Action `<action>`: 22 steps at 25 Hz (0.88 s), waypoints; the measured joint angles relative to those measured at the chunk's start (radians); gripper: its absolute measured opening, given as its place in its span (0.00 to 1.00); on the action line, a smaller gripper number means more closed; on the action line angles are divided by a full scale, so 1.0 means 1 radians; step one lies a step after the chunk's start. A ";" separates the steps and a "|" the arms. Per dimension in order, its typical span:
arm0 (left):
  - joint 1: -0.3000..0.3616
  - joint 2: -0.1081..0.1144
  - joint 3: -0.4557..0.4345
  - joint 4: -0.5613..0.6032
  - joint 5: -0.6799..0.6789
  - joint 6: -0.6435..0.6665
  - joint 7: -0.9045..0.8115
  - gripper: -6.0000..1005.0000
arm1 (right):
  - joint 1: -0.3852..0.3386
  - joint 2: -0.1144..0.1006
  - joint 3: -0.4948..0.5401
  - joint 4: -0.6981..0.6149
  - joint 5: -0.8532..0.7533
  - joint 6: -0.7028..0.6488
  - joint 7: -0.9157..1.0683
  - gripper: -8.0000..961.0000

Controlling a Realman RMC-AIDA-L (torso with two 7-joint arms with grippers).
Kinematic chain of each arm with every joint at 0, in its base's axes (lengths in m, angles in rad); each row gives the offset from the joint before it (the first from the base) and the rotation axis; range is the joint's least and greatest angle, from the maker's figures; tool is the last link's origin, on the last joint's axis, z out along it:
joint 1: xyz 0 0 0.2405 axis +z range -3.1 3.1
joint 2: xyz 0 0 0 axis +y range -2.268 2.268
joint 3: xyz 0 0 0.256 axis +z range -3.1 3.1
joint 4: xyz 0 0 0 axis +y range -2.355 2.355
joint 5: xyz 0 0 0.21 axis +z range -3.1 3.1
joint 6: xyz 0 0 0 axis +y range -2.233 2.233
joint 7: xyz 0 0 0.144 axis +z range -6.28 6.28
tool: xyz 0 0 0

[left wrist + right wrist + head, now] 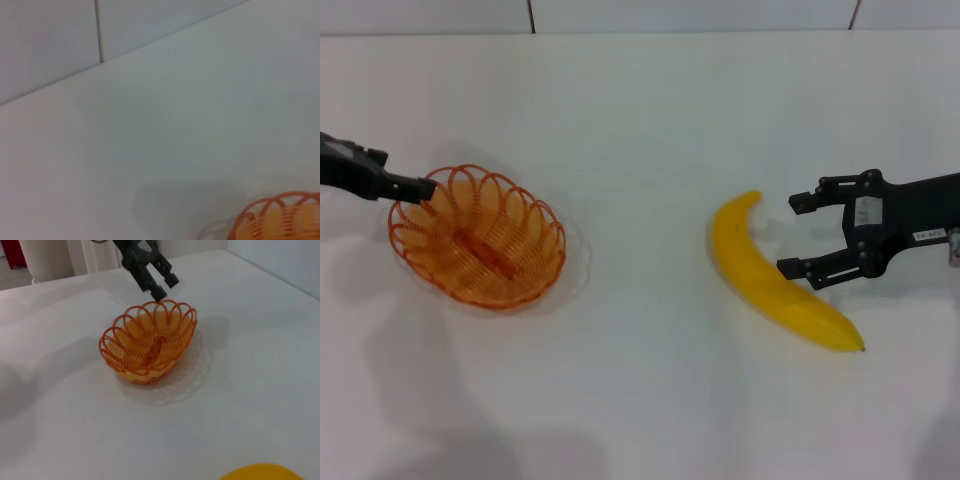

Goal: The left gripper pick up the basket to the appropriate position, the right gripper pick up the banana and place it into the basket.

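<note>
Right hand (798, 235) is spread wide, just right of the banana (778, 281), with no part of it between its fingers. Banana lies flat on the table (650, 130). Left hand (420, 187) is at the basket (477, 236) rim; gripper open. Basket sits well apart from the banana.

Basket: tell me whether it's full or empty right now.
Empty. The basket has nothing inside its orange wire frame in the head and right wrist views, and the banana lies on the table beside the right gripper.
</note>
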 joint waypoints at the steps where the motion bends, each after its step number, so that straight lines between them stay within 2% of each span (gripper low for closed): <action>1: -0.006 -0.001 0.002 -0.015 0.006 -0.010 0.002 0.86 | 0.000 0.000 0.000 0.000 0.000 0.000 0.000 0.94; 9: -0.077 0.001 0.008 -0.170 0.064 -0.104 0.035 0.85 | 0.002 0.000 0.000 0.001 -0.002 0.001 0.000 0.94; 22: -0.081 -0.013 0.010 -0.184 0.073 -0.122 0.070 0.85 | 0.003 -0.001 0.000 0.012 -0.002 0.005 0.000 0.94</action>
